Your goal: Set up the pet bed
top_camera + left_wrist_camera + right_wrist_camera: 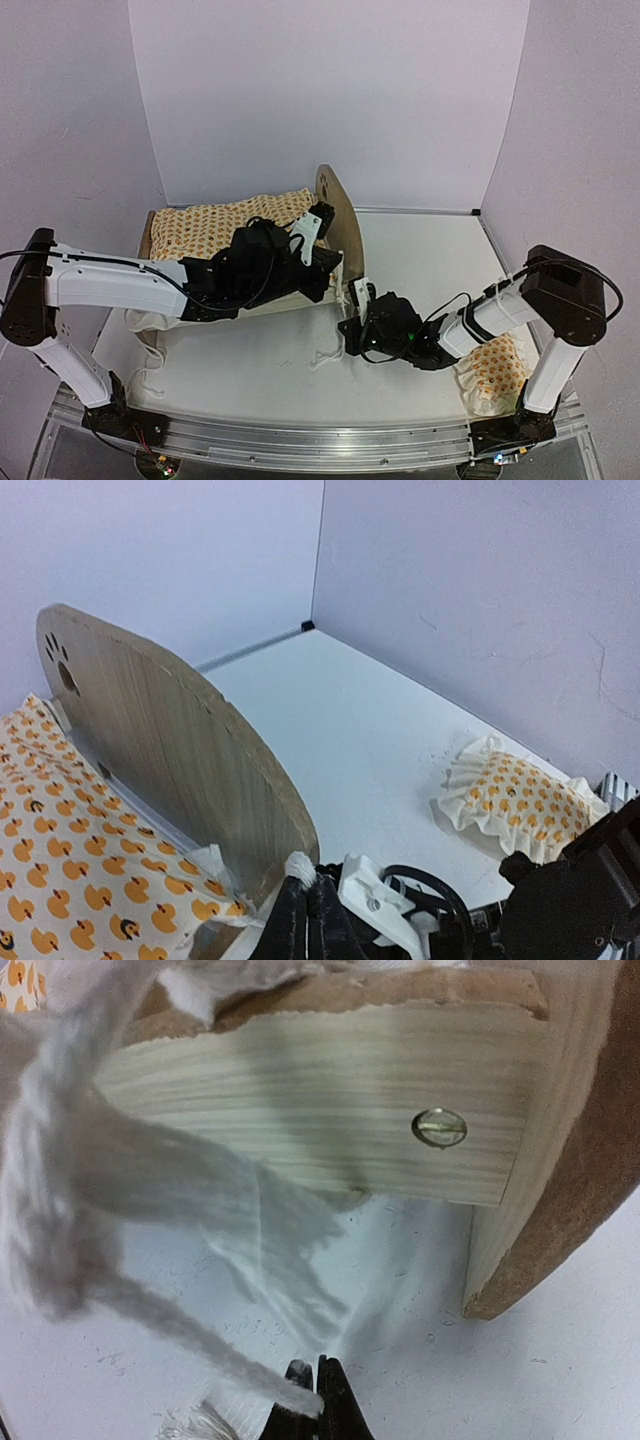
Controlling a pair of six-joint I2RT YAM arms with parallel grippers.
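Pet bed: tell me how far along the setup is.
Done: the quilt lies across the pet bed. In hand: the left gripper and right gripper are both shut on white tie cords at the bed's end. Left: the pillow sits on the table, off the bed.

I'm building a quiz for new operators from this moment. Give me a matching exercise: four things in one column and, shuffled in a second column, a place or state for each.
Things
1. quilt
2. pillow
3. end board
4. right gripper

Places or states
A. lying on the table, apart from the bed
B. pinched shut on a white tie cord
C. standing upright, with a paw-print cutout near its top
D. draped over the bed

Pairs: 1-D, 2-A, 3-C, 4-B
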